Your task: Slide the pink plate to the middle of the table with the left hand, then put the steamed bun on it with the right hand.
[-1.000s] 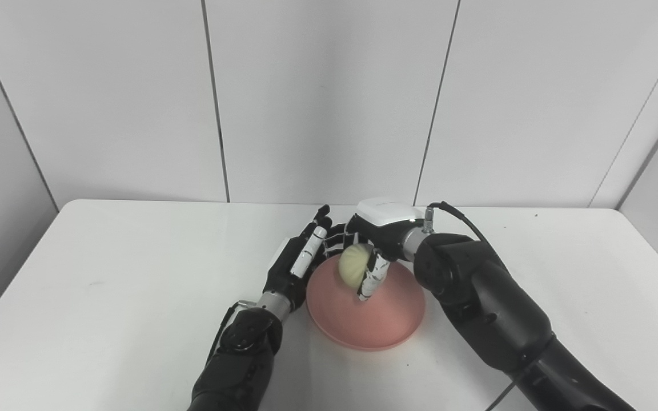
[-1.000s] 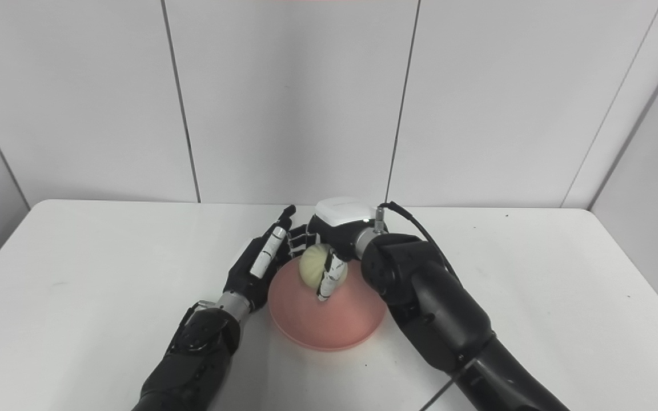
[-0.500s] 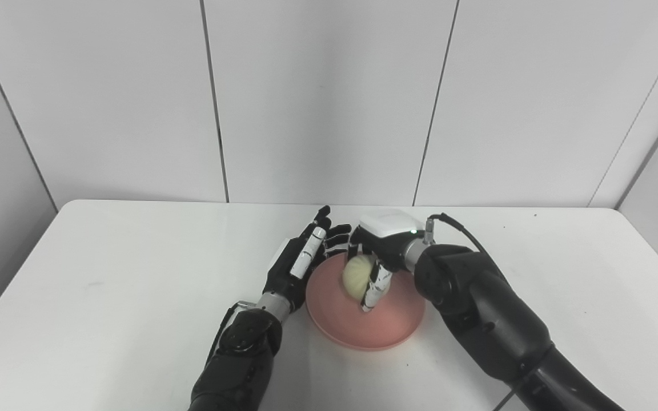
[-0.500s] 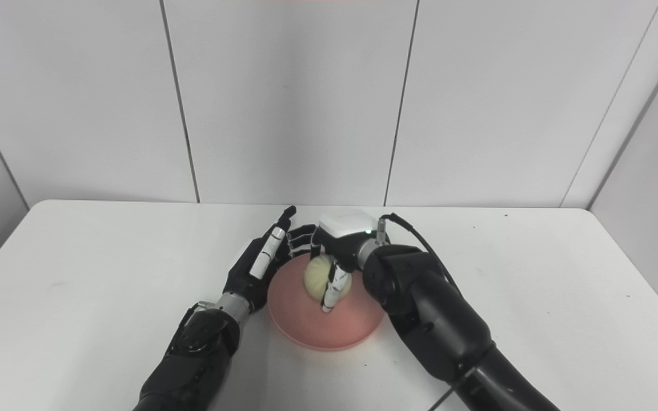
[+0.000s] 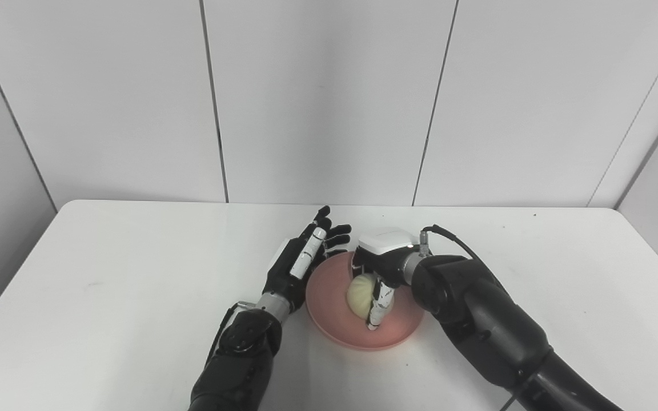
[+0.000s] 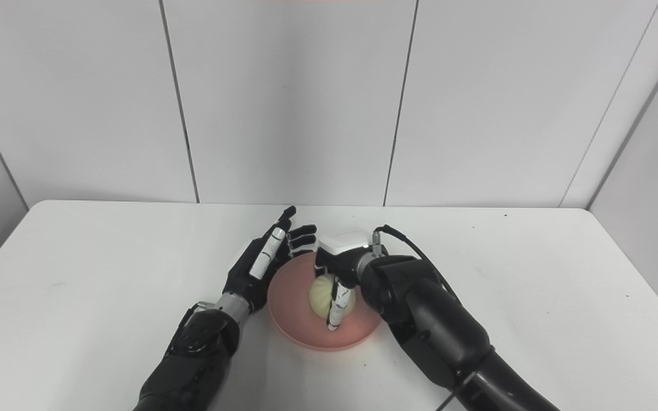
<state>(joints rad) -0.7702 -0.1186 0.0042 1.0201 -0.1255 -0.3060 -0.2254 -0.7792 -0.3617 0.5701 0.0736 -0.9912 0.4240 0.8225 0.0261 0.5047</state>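
Pink plate (image 5: 332, 328) near table (image 5: 106, 285) middle, set back from front edge. Steamed bun (image 5: 358, 295) low over plate centre, contact with plate surface not discernible. Right hand (image 5: 379, 274) clamped on bun from above, fingers (image 5: 376, 311) wrapped down its near side, tips reaching plate. Left hand (image 5: 300, 264) just beside plate's left rim, spread flat, fingers apart, nothing held. White wall panels (image 5: 329, 97) behind table.

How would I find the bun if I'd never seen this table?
Look to the middle of the white table, where a round pink plate lies between two black robot arms. Over it, the right hand grips a pale, cream-yellow, pleated steamed bun, the only food there.
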